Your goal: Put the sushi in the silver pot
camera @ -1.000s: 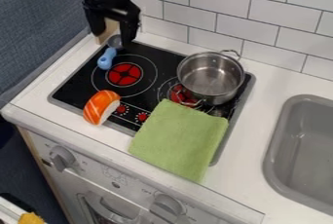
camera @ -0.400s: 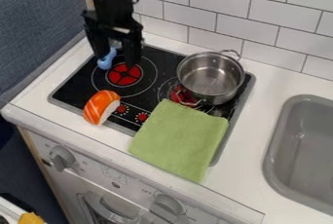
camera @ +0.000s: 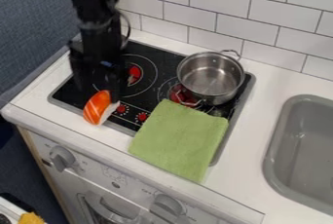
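Sushi (camera: 96,107) lies at stovetop's (camera: 164,61) 9 o'clock edge; silver pot (camera: 217,99) at its 2 o'clock. Claw (camera: 98,89), now lower, hangs at sushi's 12 o'clock, spread and empty; grasp probably next.

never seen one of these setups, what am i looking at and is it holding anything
The black machine coming in from the upper left is a robot arm; its two-finger gripper works like a simple hand. The view is from a fixed camera looking down at a slant.

Below is a small stove set in a white counter. The sushi lies at the stove's front left edge, and the silver pot stands at the back right. A green cloth lies in front of the pot, and a grey sink is at the right.

The gripper's fingers are apart, right by the sushi, and nothing appears to be held. The sushi is meant to go in the pot.
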Tool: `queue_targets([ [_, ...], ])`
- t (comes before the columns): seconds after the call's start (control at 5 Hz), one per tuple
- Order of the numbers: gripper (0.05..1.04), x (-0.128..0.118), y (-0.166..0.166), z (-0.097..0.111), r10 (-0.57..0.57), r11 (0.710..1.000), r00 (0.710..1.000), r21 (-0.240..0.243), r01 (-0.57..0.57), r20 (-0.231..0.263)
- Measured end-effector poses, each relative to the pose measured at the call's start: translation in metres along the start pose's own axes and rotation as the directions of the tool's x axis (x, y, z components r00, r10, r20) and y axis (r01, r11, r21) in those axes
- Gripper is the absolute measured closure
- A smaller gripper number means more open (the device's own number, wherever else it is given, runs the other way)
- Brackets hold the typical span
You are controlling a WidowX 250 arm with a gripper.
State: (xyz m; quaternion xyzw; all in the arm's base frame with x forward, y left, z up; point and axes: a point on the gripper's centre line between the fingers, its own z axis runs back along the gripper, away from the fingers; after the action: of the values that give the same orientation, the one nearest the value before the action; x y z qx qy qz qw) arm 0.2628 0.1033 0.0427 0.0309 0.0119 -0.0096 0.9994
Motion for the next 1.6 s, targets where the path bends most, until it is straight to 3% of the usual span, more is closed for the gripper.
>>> queue_targets([
  [0.2,0.083,-0.001,0.005,-0.007,0.022,0.998,1.000,0.055,-0.021,-0.013],
  [0.6,0.135,0.001,0.001,-0.026,0.029,0.999,0.999,0.034,-0.028,-0.032],
  [0.8,0.417,0.000,-0.004,-0.025,0.005,1.000,1.000,0.019,-0.004,-0.030],
  [1.0,0.503,0.006,-0.016,0.011,-0.028,0.999,0.998,-0.013,0.029,0.063],
  [1.2,0.503,0.027,-0.036,0.033,-0.057,0.997,0.993,-0.045,0.062,0.105],
  [1.4,0.503,0.058,-0.061,0.048,-0.088,0.992,0.990,-0.078,0.097,0.113],
  [1.6,0.503,0.081,-0.080,0.043,-0.069,0.993,0.994,-0.095,0.077,0.088],
])
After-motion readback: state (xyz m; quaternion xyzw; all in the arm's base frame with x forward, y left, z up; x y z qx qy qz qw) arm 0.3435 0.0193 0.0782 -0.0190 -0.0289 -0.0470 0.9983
